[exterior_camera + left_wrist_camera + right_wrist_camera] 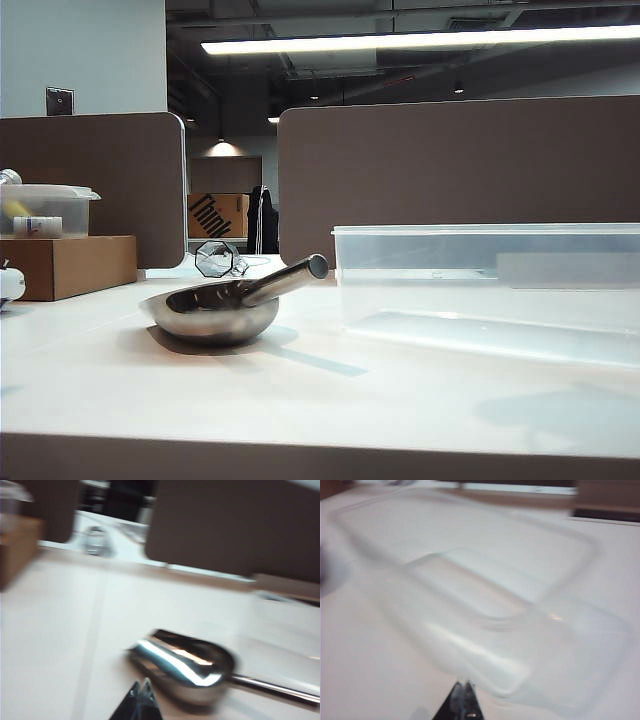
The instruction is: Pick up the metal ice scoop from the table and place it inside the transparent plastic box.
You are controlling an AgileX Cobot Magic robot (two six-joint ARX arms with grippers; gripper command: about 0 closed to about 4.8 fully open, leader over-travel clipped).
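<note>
The metal ice scoop [225,303] lies on the white table [300,390] left of centre, its tubular handle rising toward the right. In the left wrist view the scoop [187,665] rests just beyond my left gripper [141,684], whose fingers are shut together with nothing between them, apart from the bowl. The transparent plastic box [490,290] stands on the right of the table, empty. My right gripper [462,685] is shut and hovers at the near rim of the box [485,605]. Neither gripper shows in the exterior view.
A brown cardboard box [68,265] at the left back carries a smaller lidded clear container [45,210]. A small dark faceted object [215,258] sits behind the scoop. Brown partition panels [450,160] close off the back of the table.
</note>
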